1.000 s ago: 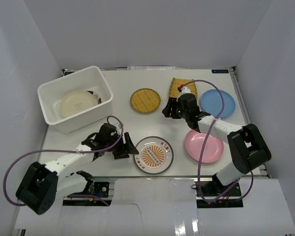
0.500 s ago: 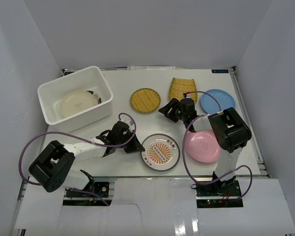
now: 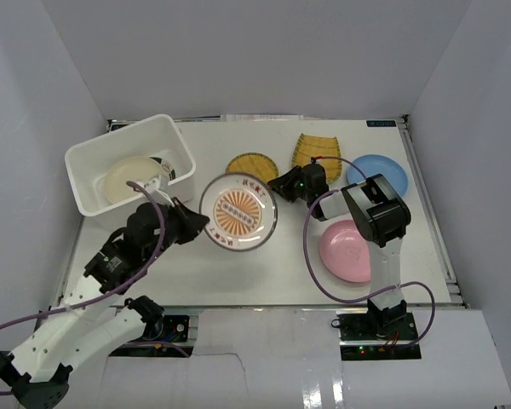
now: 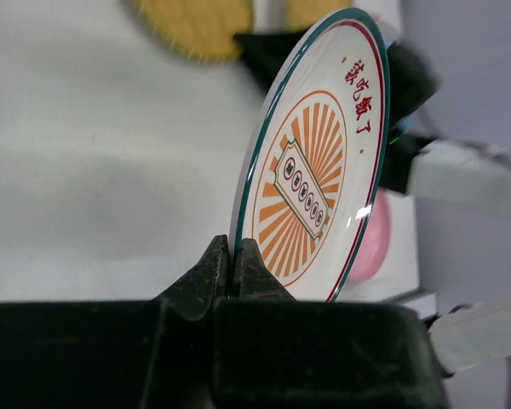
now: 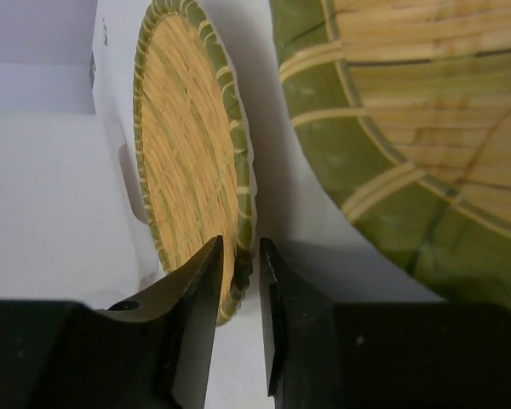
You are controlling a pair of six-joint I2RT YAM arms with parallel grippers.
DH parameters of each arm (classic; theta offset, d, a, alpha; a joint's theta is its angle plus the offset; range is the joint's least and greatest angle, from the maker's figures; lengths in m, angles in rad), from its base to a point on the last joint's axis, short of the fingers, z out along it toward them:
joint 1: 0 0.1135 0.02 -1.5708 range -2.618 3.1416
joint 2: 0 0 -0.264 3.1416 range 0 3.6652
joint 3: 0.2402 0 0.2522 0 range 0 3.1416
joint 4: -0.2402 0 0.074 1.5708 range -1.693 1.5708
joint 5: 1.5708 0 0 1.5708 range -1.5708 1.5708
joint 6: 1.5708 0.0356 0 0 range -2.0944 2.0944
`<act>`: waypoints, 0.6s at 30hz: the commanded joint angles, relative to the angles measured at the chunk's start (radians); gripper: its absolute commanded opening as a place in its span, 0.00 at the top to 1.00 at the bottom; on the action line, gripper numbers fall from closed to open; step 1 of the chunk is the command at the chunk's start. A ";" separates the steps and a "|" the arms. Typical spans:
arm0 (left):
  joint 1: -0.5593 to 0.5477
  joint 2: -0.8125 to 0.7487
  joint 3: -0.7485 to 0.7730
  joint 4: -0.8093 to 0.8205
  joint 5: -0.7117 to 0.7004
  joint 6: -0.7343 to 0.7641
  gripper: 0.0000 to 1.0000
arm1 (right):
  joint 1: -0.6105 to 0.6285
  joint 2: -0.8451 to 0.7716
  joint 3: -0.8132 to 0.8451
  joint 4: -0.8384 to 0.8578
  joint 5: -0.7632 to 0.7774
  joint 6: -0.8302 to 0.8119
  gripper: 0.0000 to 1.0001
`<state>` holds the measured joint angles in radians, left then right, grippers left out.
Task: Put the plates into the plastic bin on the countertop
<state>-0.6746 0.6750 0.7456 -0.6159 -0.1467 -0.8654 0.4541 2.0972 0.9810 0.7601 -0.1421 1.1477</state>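
My left fingers [image 4: 233, 260] pinch the rim of the patterned plate [image 4: 311, 183], held face up clear of the counter [image 3: 238, 273]. The bin [image 3: 77, 183] lies just to their left and a little farther back, a cream plate [image 3: 134, 179] already inside, and this arm is the nearer to it. Farther out, my right fingers [image 5: 237, 260] stand narrow astride the rim of the round yellow plate [image 5: 187, 145]; whether they grip it I cannot tell.
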 commanded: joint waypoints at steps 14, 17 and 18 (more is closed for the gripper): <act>0.723 0.451 0.540 0.281 0.239 0.051 1.00 | 0.026 -0.269 -0.112 0.056 -0.013 -0.074 0.92; 0.904 0.477 0.470 0.317 0.375 -0.001 1.00 | 0.026 -0.421 -0.175 0.027 -0.011 -0.134 0.92; 0.987 0.482 0.437 0.337 0.419 -0.035 1.00 | 0.026 -0.458 -0.212 0.003 -0.004 -0.149 0.92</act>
<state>0.1810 1.1973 1.2114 -0.3855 0.0631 -0.8162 0.4801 1.7882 0.8082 0.7120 -0.1574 1.0740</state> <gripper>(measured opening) 0.039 0.122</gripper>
